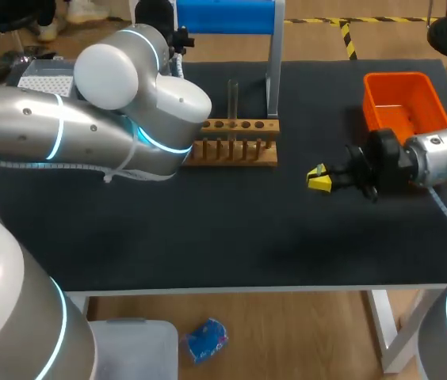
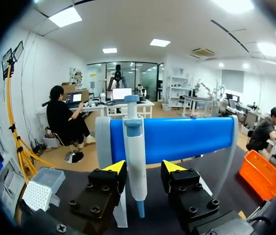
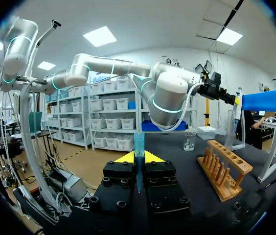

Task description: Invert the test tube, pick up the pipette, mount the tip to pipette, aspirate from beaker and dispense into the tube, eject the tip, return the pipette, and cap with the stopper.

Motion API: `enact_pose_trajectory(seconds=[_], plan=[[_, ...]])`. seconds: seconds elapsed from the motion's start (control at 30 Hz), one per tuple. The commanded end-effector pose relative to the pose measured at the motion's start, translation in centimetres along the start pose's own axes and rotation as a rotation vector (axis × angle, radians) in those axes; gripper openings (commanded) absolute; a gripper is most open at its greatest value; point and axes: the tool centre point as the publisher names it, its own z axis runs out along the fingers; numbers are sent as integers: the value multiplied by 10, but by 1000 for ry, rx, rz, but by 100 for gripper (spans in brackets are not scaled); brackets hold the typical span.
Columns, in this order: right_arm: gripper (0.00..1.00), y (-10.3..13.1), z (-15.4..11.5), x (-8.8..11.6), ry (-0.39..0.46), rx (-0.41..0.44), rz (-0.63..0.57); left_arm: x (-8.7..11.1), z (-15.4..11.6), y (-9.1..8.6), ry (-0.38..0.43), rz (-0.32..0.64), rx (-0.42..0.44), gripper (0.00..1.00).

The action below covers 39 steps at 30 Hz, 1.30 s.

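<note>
At the desk's (image 1: 208,237) ten o'clock corner sits a tip box (image 1: 45,79), and my left arm reaches past it toward the blue stand (image 1: 223,16) at twelve o'clock. The pipette (image 2: 130,147) hangs there, not yet lifted. The left tool (image 2: 143,169) is closed, its fingers either side of the pipette's body, so I judge the pick-up to be the step in hand. Just short of the stand, toward the middle, a wooden rack (image 1: 235,146) holds the test tube (image 1: 233,99) upright. That suggests the inverting is done, though I cannot tell which end is up. The beaker (image 3: 189,140) stands beyond the rack, seen from the right wrist, and looks untouched. At three o'clock the right tool (image 1: 319,178) hangs over bare desk, clenched on a single tip (image 3: 139,142) that stands up between its fingers, ready to be mounted. An orange bin (image 1: 398,77) waits at two o'clock, likely for the used tip. Mounting, drawing up, dispensing, ejecting, returning the pipette and capping all seem left to do. I can make out no stopper.
</note>
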Motion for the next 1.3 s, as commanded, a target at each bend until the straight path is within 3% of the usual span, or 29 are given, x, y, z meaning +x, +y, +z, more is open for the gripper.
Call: enact_pose_trajectory(seconds=[0.03, 0.47, 1.03, 1.3], plan=[[0, 1, -1, 1, 1, 2, 0, -2, 10, 0, 1, -2, 9, 44], [0, 1, -1, 1, 1, 2, 0, -5, 25, -1, -23, -1, 5, 36], [0, 1, -1, 1, 1, 2, 0, -8, 36, -2, -50, -12, 11, 40], [0, 1, -1, 1, 1, 2, 0, -9, 37, 0, -69, -21, 16, 31]])
